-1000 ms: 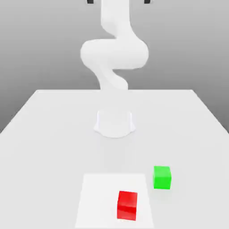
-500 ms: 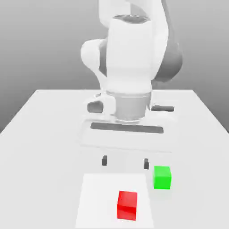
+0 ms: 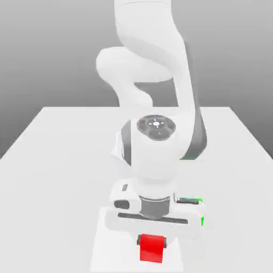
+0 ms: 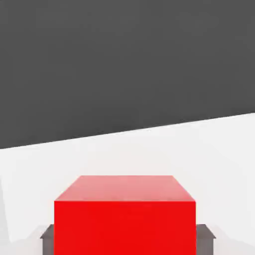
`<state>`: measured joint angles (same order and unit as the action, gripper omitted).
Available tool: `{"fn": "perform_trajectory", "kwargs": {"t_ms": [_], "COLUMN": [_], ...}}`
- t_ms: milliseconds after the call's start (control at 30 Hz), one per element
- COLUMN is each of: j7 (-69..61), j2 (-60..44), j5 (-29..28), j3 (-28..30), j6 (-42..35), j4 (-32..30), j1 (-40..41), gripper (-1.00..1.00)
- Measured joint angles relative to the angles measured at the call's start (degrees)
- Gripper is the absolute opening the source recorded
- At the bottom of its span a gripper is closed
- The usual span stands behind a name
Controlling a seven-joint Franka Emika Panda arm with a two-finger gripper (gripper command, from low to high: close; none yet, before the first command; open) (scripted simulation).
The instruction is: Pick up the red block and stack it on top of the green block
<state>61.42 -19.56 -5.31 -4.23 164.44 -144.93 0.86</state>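
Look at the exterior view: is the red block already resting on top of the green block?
No, the red block sits on the table between the gripper fingers.

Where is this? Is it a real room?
Probably not a real room: it looks like a computer-made test space. There is just a plain white table, a gray blank background, a white robot arm, and a red block beside a green block.

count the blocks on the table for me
2. The red block sits near the table's front edge, between the pincer fingers. The green block is on the exterior view's right, mostly hidden behind the robot's hand. Others could be hidden behind the arm.
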Motion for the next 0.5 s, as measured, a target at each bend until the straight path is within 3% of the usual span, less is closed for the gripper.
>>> {"fn": "perform_trajectory", "kwargs": {"t_ms": [233, 500], "j7": [-3.58, -7.54], "j2": [12.74, 26.32], "j5": [4.97, 11.05], "j3": [-3.51, -8.53], "j6": [-9.03, -11.25], "j4": [-3.53, -14.58], "j1": [0.07, -10.2], "gripper": [-1.0, -1.0]}}
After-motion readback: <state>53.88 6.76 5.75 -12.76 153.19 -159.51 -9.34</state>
